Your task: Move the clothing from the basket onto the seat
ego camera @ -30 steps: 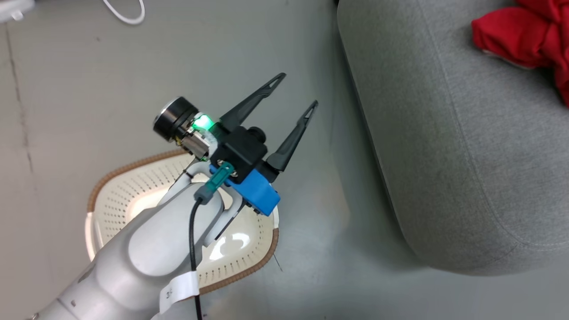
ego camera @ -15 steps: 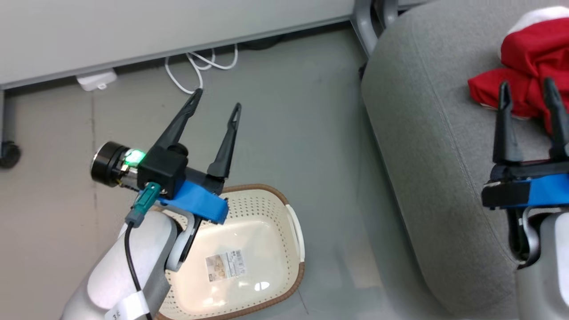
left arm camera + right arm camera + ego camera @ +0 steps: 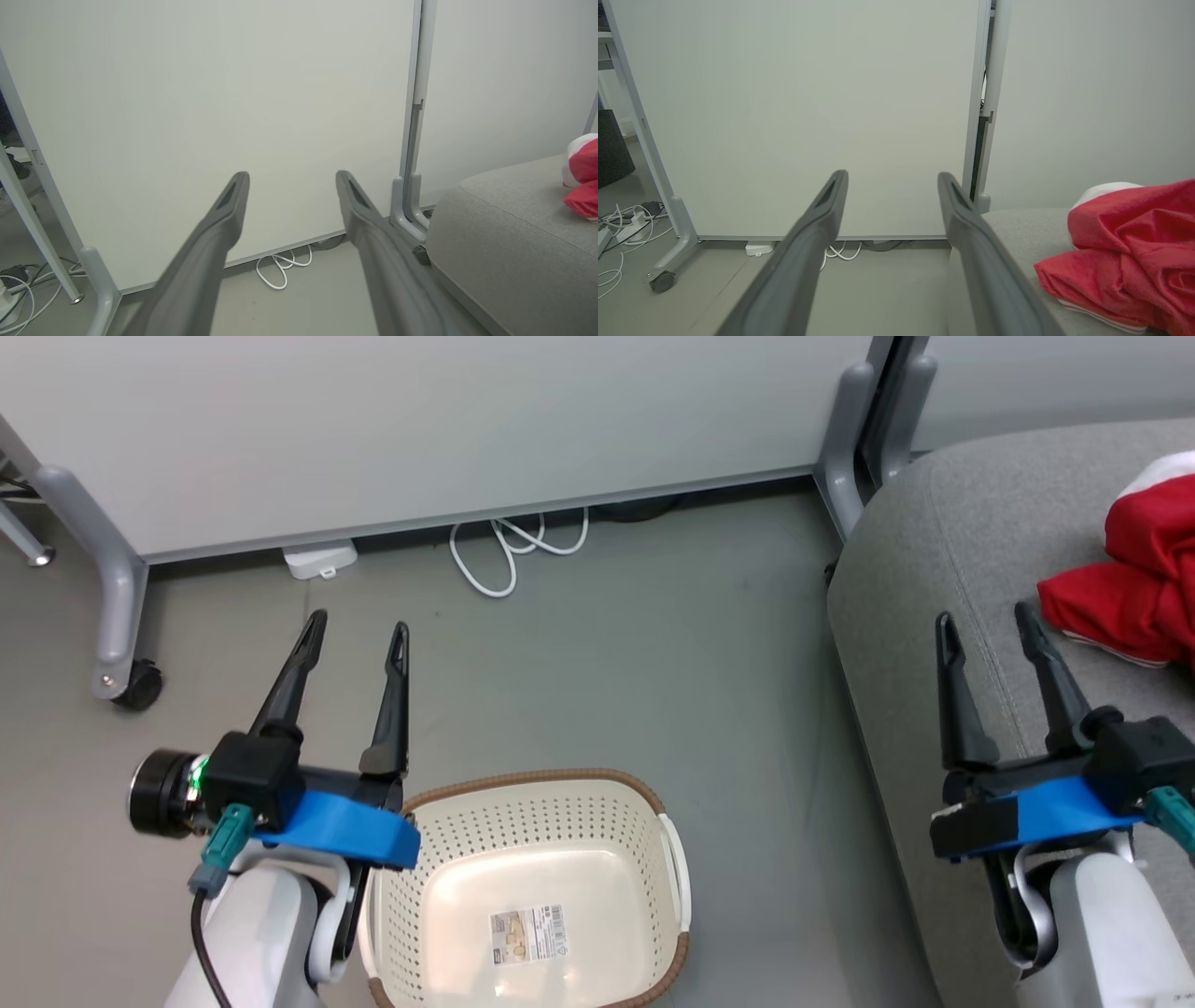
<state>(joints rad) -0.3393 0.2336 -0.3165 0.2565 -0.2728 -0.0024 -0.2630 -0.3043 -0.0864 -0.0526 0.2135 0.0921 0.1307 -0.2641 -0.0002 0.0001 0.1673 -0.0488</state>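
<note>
**Mia:** So, what is the biggest thing?

**Tom:** A pale wall panel at the back, standing on grey legs. Next is the big grey seat on the right.

**Mia:** Where is the basket?

**Tom:** The cream basket sits on the floor near the seat, not touching it.

**Mia:** And the clothing?

**Tom:** The red clothing lies in a bunch on the seat, with a bit of white showing.

**Mia:** What about the arms?

**Tom:** The left end effector hangs above the floor just left of the basket. Its fingers are spread apart with nothing between them. The right end effector hangs over the seat, near the clothing but not touching it. It is spread apart too, and holds nothing.

**Mia:** Anything little?

**Tom:** A white cable curls on the floor by the wall panel. Smallest is the label sticker on the basket's bottom.
</note>
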